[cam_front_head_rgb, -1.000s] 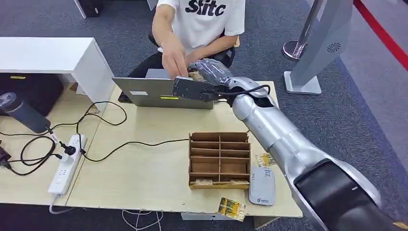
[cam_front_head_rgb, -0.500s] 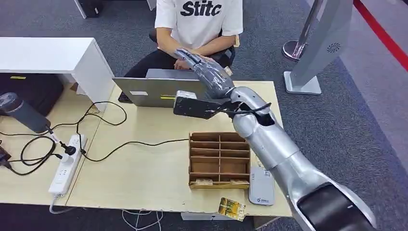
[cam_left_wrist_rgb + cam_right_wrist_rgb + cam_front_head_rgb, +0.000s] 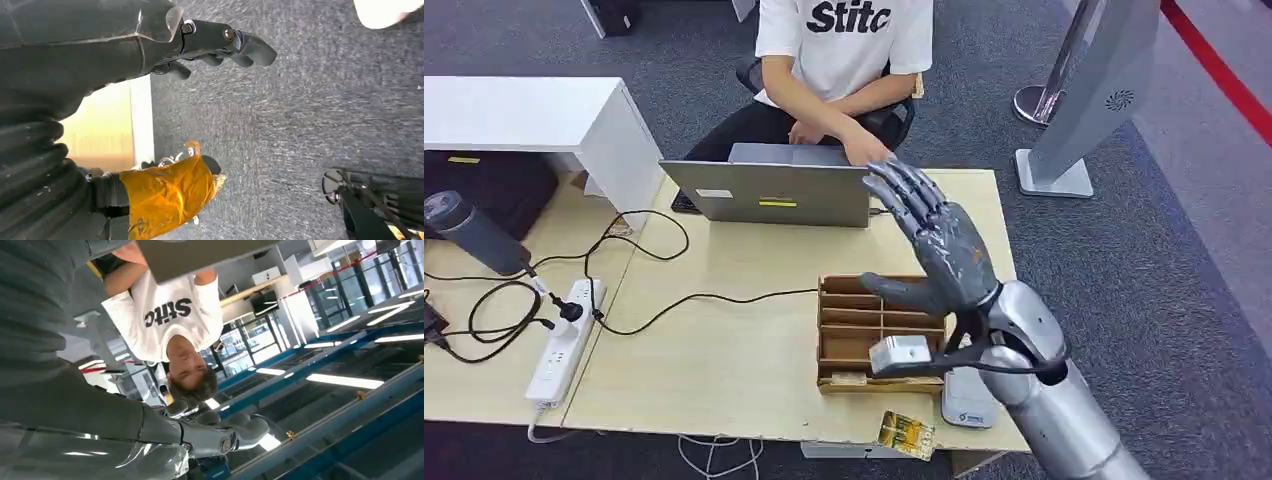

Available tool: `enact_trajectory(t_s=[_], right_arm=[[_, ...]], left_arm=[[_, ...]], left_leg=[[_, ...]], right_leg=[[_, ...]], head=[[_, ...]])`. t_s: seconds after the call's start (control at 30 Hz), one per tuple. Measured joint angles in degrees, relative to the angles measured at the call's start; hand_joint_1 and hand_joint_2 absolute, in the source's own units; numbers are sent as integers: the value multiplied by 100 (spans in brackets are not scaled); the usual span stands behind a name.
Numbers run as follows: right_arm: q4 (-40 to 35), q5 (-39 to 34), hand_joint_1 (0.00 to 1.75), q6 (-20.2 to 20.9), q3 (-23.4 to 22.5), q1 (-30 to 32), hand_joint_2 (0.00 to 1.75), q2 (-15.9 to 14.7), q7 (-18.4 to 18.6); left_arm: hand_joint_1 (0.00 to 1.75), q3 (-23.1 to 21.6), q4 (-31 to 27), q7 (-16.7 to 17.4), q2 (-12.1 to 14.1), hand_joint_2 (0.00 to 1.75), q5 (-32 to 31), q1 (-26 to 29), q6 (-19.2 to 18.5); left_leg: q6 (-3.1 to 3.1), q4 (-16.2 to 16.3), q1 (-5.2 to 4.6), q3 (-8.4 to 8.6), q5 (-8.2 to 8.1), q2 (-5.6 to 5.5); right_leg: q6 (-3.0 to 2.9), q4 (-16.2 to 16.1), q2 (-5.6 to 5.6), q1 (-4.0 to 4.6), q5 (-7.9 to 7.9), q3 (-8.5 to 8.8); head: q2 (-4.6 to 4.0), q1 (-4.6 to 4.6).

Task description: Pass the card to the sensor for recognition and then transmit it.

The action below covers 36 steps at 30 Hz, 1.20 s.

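1. Materials. The right hand is grey, faceted metal on a smooth silver forearm. Its fingers are spread wide and it holds nothing. It stands over the 1 o'clock corner of the brown cardboard organiser, a rectangular tray of slotted compartments. The left hand hangs over speckled grey carpet, its dark fingers loosely curled and apart from the thumb, with nothing in it.

2. Change. Half a second ago, the right hand reached over the grey laptop toward the seated person. We now find it drawn back over the organiser, palm raised.

3. Task items. A glossy gold card lies at 5 o'clock from the organiser, overhanging the front edge of the pale wooden table. The rounded white sensor lies at 4 o'clock, just beside the organiser.

4. Open room. We see bare tabletop at 9 o'clock from the organiser, crossed by one black cable.
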Motion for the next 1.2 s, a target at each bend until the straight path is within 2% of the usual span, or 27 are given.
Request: enact_trajectory(t_s=[0.3, 0.53, 0.8, 1.0, 1.2], right_arm=[[-488, 262, 0, -254, -494, 1281, 175, -608, -173], [-488, 660, 0, -372, -739, 1999, 175, -927, -7], [-554, 723, 0, -400, -896, 2446, 175, -1178, 72], [-702, 695, 0, -265, -901, 2614, 175, -1329, -29], [-796, 1010, 0, -282, -802, 2734, 175, -1482, -20]], left_arm=[[0, 181, -2, 37, 0, 175, 129, 30, 87], [0, 295, 0, 44, -2, 175, 188, 47, 147], [0, 374, -2, 52, -2, 175, 228, 56, 175], [0, 424, -2, 52, -2, 175, 219, 64, 177], [0, 468, -2, 52, -2, 175, 203, 68, 179]], left_leg=[[3, 0, 0, 0, -7, 4], [5, 0, 0, -1, -9, 4], [10, 0, -1, 0, -15, 6], [10, 0, -1, 0, -14, 6], [10, 0, -1, -1, -15, 6]], right_leg=[[2, -1, 0, 0, -3, 2], [3, -1, 0, 0, -5, 2], [4, -1, 1, -1, -6, 3], [4, 0, 1, -1, -6, 3], [4, 0, 1, -1, -6, 4]], head=[[0, -2], [0, -2], [0, -2], [0, -2], [0, -2]])
